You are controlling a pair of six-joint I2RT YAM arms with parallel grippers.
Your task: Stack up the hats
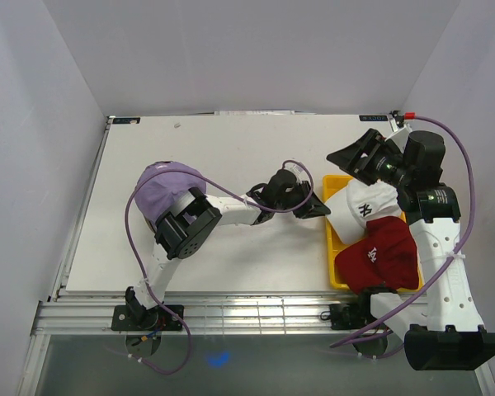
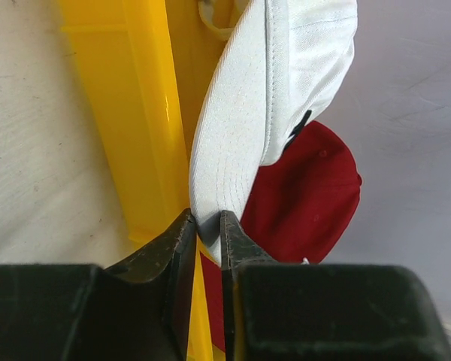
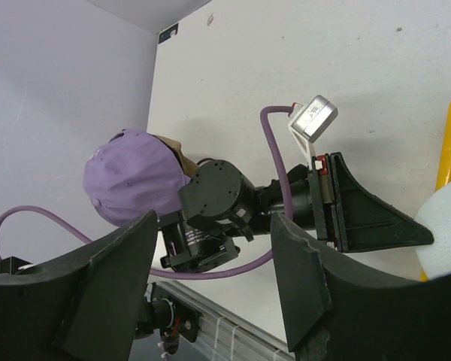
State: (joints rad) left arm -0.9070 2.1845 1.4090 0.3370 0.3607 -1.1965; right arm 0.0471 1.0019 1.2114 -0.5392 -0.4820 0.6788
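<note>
Left hand (image 2: 205,226) pinching brim of soft white fabric cap (image 2: 240,135) by yellow rectangular plastic tray (image 2: 146,150) wall; lift clear of rim before swinging left; right hand (image 3: 214,256) spread, empty

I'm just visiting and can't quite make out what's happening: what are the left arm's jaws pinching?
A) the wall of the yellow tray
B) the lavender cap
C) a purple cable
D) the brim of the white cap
D: the left wrist view shows the jaws closed on the brim of the white cap, beside the yellow tray, with the dark red cap behind it.
</note>
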